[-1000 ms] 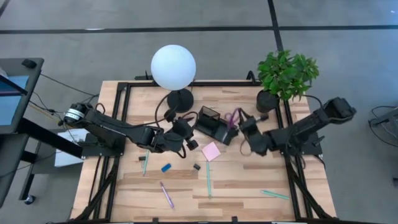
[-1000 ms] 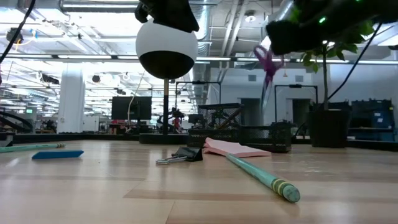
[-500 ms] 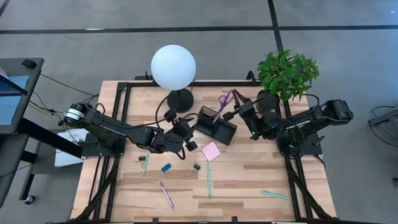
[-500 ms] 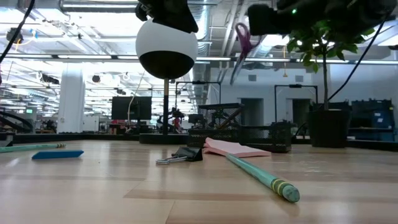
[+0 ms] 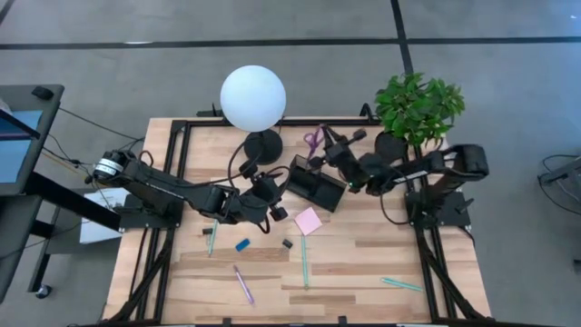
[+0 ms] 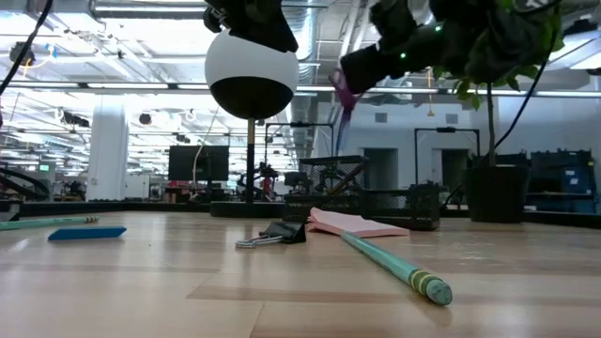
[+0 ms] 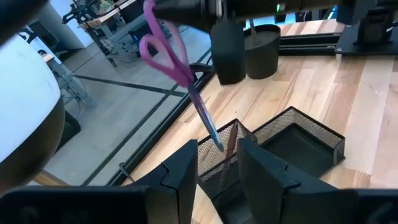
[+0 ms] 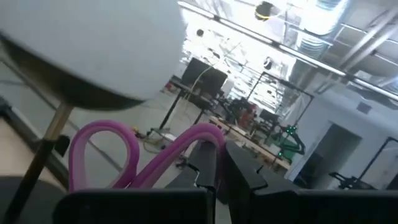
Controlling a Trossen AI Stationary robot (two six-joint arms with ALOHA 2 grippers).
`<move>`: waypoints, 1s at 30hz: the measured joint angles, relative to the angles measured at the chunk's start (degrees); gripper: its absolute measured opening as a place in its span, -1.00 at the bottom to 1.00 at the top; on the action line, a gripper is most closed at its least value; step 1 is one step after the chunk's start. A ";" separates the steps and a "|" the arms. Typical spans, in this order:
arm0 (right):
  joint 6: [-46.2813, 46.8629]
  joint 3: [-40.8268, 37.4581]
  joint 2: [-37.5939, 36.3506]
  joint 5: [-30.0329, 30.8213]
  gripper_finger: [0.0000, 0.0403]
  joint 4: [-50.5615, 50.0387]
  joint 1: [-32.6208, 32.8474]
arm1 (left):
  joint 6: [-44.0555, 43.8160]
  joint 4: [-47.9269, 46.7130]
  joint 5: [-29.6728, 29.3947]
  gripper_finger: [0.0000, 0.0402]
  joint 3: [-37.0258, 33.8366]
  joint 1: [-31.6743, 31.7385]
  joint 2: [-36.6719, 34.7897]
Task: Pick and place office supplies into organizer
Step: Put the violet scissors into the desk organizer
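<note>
My right gripper [image 5: 329, 148] is shut on the purple-handled scissors [image 5: 313, 139] and holds them in the air over the far-left end of the black mesh organizer [image 5: 315, 184]. In the left wrist view the scissors' blades [image 7: 205, 118] point down at the taller cup section [image 7: 219, 163]. My left gripper [image 5: 277, 195] is open and raised beside the organizer's left end, touching nothing. On the table lie the pink sticky pad [image 5: 308, 221], a black clip [image 5: 287, 243], a blue block [image 5: 242, 244], teal pens [image 5: 304, 262] and a purple pen [image 5: 243, 283]. My right gripper pinches the scissors by a handle loop [image 8: 198, 138], which runs in between the two fingers [image 8: 244, 169]. It comes from the table's right, high above the organizer. The scissors are lifted clear and hang tilted, handles [image 7: 158, 43] up and blade tips [image 7: 217, 145] just above the cup section.
A lamp with a white globe [image 5: 253, 97] and a round black base [image 5: 262, 145] stands just left of the scissors. A potted plant [image 5: 392, 145] stands behind my right arm. Another teal pen [image 5: 401, 284] lies near the right front corner, and one more [image 5: 211, 238] under my left arm.
My right gripper has carried the scissors from the organizer's right side toward the far edge and the left, first rising, then dipping. The scissors have swung round and now hang blades down over the cup section. My left arm has kept still.
</note>
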 joint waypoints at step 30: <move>-3.99 7.58 12.32 7.95 -0.12 -5.36 4.74 | -6.33 -4.18 5.43 -0.46 -0.04 -0.01 0.00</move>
